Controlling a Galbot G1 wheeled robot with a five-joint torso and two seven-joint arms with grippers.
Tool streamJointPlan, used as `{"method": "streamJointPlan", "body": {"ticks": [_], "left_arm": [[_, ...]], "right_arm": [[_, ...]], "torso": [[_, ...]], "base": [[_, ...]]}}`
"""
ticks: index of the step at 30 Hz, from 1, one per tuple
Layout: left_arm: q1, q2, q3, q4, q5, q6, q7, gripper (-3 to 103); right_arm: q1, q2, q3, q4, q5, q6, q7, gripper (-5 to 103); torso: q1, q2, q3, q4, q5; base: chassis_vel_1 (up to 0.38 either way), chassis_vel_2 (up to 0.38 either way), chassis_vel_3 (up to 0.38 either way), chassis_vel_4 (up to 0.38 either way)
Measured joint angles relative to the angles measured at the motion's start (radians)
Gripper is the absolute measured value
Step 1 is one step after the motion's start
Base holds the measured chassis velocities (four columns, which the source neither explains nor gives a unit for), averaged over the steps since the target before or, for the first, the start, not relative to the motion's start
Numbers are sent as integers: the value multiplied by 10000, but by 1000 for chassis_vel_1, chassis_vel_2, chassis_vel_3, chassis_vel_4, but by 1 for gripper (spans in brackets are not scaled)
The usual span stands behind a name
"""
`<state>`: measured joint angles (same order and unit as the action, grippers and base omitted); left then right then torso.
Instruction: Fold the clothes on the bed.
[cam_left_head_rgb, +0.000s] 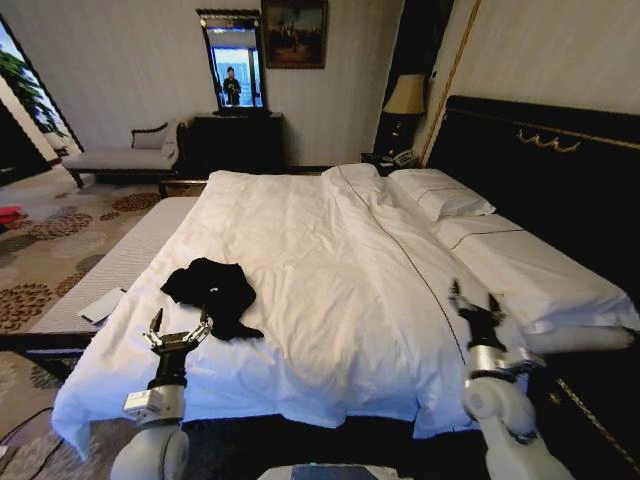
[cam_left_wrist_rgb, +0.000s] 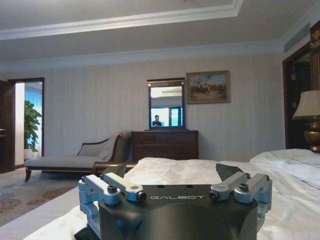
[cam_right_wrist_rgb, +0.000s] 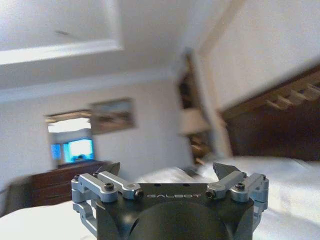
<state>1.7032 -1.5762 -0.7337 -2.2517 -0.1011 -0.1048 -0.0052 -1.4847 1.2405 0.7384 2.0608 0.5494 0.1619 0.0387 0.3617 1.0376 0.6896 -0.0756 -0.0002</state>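
Near the bed's (cam_left_head_rgb: 330, 260) left edge, toward its foot, the crumpled black T-shirt (cam_left_head_rgb: 212, 290) lies unfolded. Just short of it the left gripper (cam_left_head_rgb: 180, 328) hovers, jaws spread, seemingly lined up to grasp. Toward the right edge, the right gripper (cam_left_head_rgb: 471, 297) moves fast, spread, holding nothing.

Bed (cam_left_head_rgb: 330, 290): white duvet (cam_left_head_rgb: 320, 250) spread across it, rumpled. Two white pillows (cam_left_head_rgb: 440, 195) lie against the dark headboard (cam_left_head_rgb: 540, 170). Black T-shirt (cam_left_head_rgb: 212, 290), crumpled, lies on the duvet near the foot-end left corner.
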Motion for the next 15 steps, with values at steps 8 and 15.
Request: {"method": "streamJointPlan", "body": {"ticks": [8,15], "left_arm": [[66,-100,203,58,161,-120,3,100],[85,-146,393,112,297,-192,23,100]], "right_arm": [[-141,-27,7,-451,-2673,1182,-2172,100],[-440,-26,-46,-473,-3262,657,-2110,100]], "torso": [[0,0,0,-1,2],[0,0,0,-1,3]], "base": [[0,0,0,0],[0,0,0,0]]}}
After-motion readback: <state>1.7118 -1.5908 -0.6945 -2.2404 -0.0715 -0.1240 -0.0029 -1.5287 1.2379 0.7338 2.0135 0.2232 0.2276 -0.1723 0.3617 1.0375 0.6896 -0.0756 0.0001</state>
